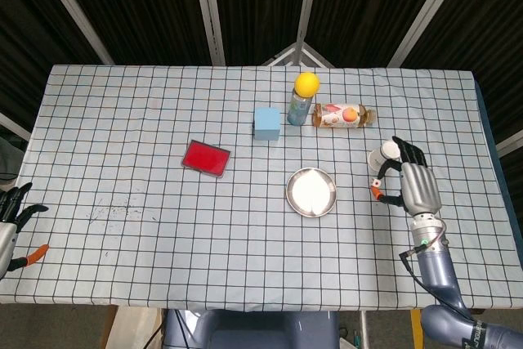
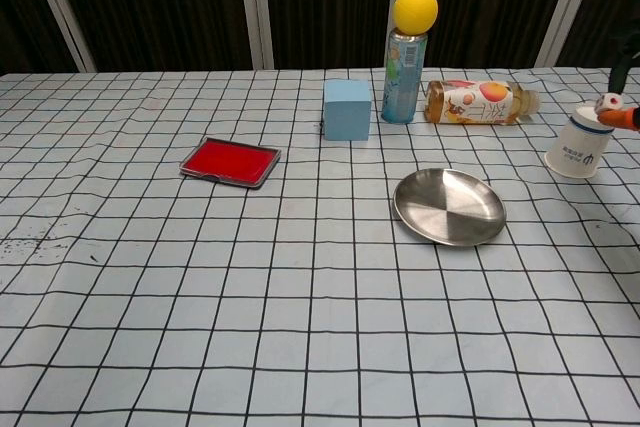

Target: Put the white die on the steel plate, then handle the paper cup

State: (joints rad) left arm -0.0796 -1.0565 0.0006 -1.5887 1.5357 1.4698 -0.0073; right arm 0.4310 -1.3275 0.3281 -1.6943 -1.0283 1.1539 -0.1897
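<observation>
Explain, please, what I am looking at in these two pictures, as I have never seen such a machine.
This is a two-armed robot at a table, each arm ending in a mechanical hand. One picture looks down from its head, the other looks forward from its chest. On the checked tablecloth are a round steel plate, a white paper cup, a flat red tray, a light blue cube, a tall can with a yellow ball on top, and a plastic bottle on its side. The right hand hangs beside the paper cup and appears to pinch a small white die at its fingertips. The left hand is at the table's near left corner, fingers apart, holding nothing. The plate is empty.
</observation>
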